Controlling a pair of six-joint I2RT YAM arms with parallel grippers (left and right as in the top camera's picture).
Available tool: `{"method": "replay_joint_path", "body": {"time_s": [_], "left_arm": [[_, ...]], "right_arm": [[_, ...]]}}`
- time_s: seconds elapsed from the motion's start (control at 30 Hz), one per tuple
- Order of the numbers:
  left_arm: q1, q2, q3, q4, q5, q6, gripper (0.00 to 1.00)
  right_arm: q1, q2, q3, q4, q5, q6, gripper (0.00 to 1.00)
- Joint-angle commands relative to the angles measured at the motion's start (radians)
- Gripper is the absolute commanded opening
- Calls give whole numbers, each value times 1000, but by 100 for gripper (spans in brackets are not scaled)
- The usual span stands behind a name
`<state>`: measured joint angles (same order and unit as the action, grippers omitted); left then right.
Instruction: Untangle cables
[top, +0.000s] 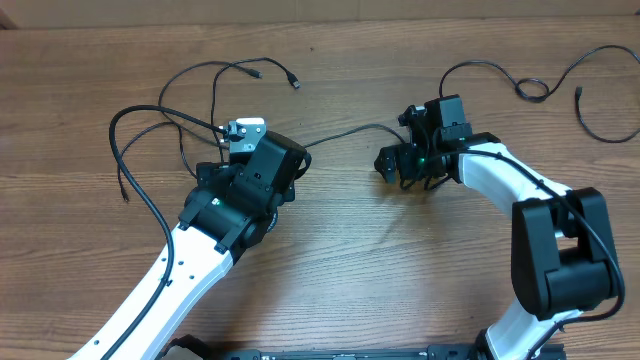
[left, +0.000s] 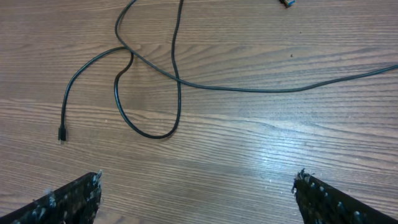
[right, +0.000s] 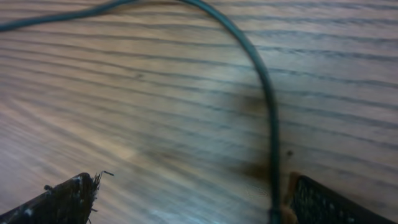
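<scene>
Left end effector (left: 198, 186) released, jaws standing wide with nothing between them; it hovers over the wooden surface (top: 340, 270); the tangled cables (left: 177, 84) lie just ahead of it, crossing one another in loops; one small plug (left: 61, 134) rests ahead and toward its left. Right end effector (right: 193, 190) likewise released, jaws wide apart; one cable strand (right: 268, 99) curves across the surface ahead of it and runs down alongside the inner edge of one finger (right: 323, 202); contact cannot be confirmed. Further cords (top: 530, 90) lie well apart, beyond the right end effector.
</scene>
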<state>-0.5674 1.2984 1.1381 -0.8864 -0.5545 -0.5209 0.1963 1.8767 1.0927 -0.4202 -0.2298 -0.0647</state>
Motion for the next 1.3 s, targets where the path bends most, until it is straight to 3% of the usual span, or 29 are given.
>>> {"method": "replay_joint_path", "body": {"time_s": [0.0,0.13,0.2,0.3,0.57,0.77,1.0,1.27], "left_arm": [[5,4,1,3,24,5,100],[5,4,1,3,32,4,100],[5,4,1,3,32,4,99],[5,4,1,3,32,5,100],[5,4,1,0,33,5,99],[5,4,1,0,51,5,99],[5,4,1,0,51,5,100],[5,4,1,-1,51,5,99]], "right_arm": [[2,27,13,27,94,-19,100],[2,53,13,57,125,-20,100],[2,66,13,64,125,-20,93],[2,82,13,75,153,-19,79],[2,85,13,82,184,-15,29],[2,85,13,74,180,-11,4],[2,84,15,74,195,21,4],[-35,82,15,44,439,111,4]]}}
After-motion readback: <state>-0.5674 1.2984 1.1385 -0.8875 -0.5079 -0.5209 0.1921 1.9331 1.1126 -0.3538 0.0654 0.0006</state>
